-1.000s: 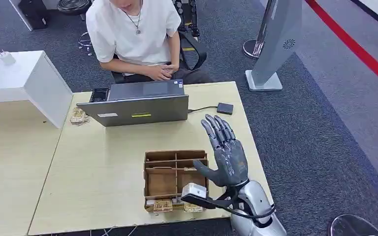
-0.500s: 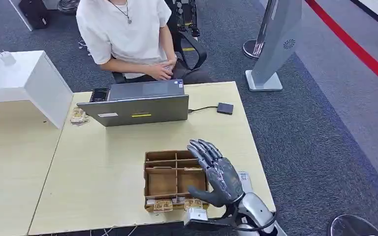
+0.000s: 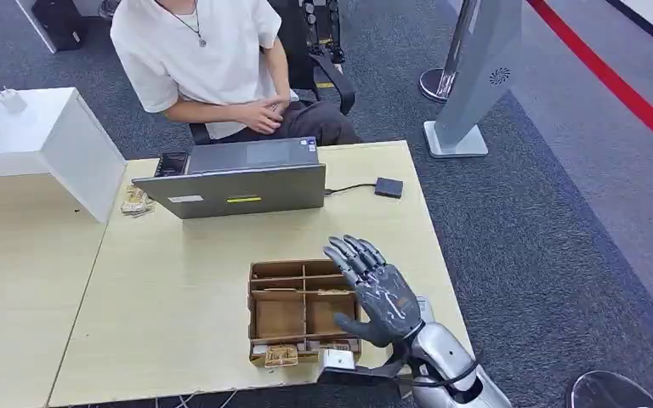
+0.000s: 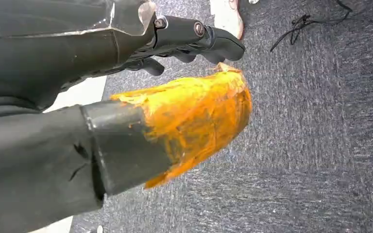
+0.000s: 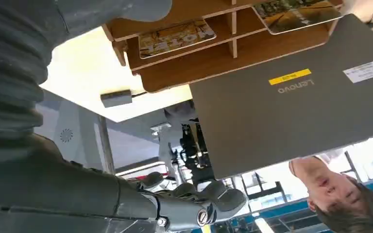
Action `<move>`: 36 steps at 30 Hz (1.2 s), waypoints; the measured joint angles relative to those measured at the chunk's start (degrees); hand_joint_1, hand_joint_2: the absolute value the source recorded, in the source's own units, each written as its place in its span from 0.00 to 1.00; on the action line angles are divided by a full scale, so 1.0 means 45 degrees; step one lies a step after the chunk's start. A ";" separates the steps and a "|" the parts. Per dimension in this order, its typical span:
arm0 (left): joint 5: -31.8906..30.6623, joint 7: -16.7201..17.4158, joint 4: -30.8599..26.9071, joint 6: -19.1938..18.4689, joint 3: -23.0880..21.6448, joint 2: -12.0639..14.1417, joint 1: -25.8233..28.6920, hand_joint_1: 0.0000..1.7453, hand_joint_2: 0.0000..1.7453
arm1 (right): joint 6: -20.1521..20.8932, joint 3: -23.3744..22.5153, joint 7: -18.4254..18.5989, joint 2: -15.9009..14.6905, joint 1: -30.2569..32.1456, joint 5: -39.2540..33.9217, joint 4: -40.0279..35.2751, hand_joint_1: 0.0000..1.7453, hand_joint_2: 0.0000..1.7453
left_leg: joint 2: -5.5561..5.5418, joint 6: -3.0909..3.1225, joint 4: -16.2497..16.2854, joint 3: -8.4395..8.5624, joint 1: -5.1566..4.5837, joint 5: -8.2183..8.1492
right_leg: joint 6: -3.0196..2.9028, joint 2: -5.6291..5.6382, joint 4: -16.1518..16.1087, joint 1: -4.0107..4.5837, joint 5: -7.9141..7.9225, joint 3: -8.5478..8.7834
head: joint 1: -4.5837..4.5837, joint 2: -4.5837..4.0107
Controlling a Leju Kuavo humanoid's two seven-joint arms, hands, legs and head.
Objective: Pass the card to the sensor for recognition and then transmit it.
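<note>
The right hand hovers tipped upward above the right-hand side of the wooden box, palm down, its fingers stretched out straight and spread a little, the thumb jutting toward the box's near compartments; it holds nothing. The box is a shallow brown tray split into compartments, and it sits near the front edge of the pale wooden table. The cards are inside it: in the right wrist view one card with a yellowish printed face stands on edge in a narrow compartment and another card stands in the neighbouring one, both below the hand and apart from its fingers, none of them touched. Beyond the box, toward the far side of the table, stands an open grey laptop, its lid back facing the robot. To the right of the laptop, a small dark sensor lies on the table with a cable running from it toward the laptop. A person in a white shirt sits behind the laptop. The left hand hangs over grey carpet, its dark fingers stretched out, holding nothing.
</note>
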 joint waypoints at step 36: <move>-0.0223 0.0228 0.0000 -0.0034 -0.0005 0.0053 0.0017 0.00 0.00 | -0.0282 0.0097 0.0651 0.0005 -0.0317 0.0398 0.1913 0.39 1.00 | -0.0001 0.0000 0.0000 -0.0002 -0.0001 0.0000 | 0.0001 -0.0001 0.0000 -0.0001 0.0000 -0.0001 | 0.0000 0.0000</move>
